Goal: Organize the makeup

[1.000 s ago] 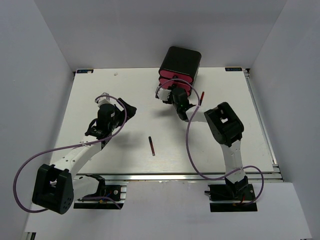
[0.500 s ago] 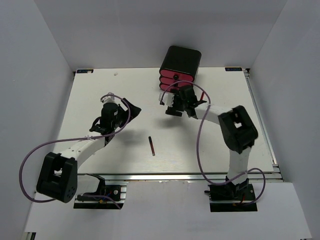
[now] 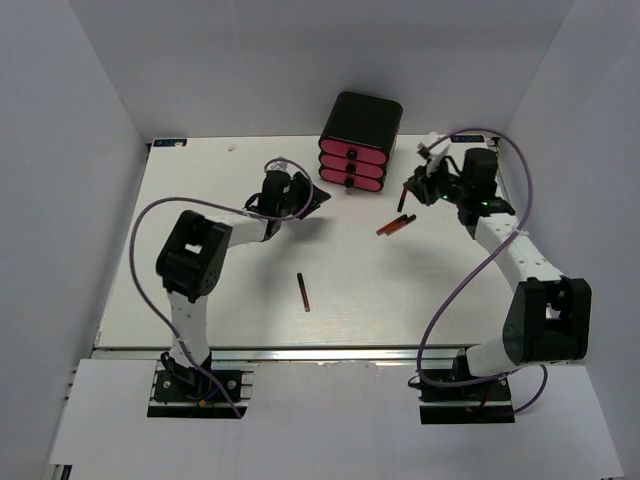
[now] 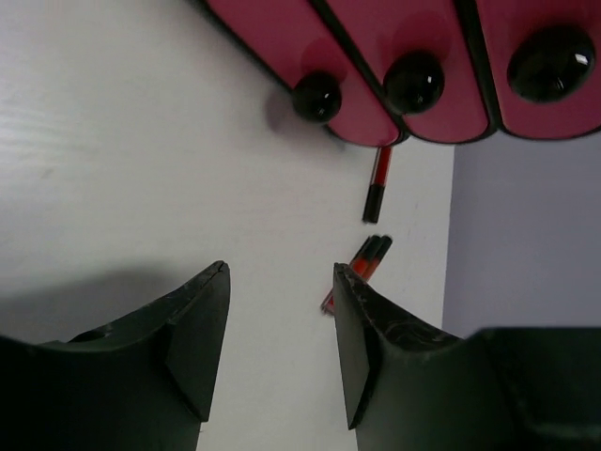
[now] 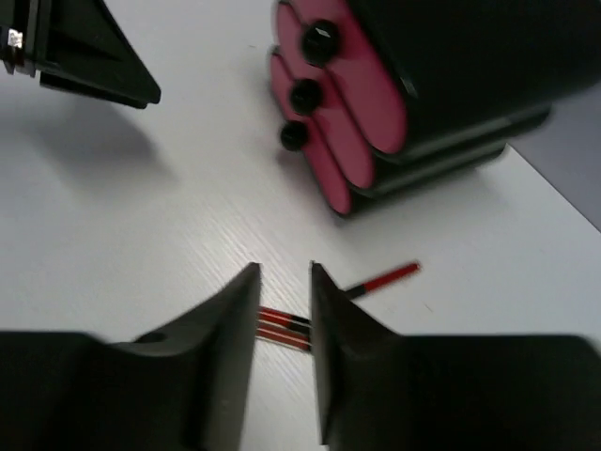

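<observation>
Sticks (image 3: 302,292): I count four.
Drawers (image 3: 350,170): three pink, upper centre.
Left gripper (image 4: 280,310): fingers parted, empty.
Right gripper (image 5: 285,310): fingers parted, empty.
Table (image 3: 350,300): white; walls (image 3: 100,80) grey.

Looks glossy and smooth, like plastic, on the pink drawer fronts (image 4: 272,28) and their black knobs (image 4: 316,96). Reads matt white, with faint wood-like grain, across the table (image 4: 141,141). Shows dull black plastic, lightly scuffed, on the fingers (image 4: 362,338) of the left gripper (image 4: 280,277). Gleams smooth on the red-and-black sticks (image 4: 377,186).

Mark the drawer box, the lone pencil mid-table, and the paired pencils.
drawer box (image 3: 362,120), top external view, black top panel.
lone pencil (image 3: 302,292), top external view, mid-shaft.
paired pencils (image 3: 396,225), top external view, middle.
</observation>
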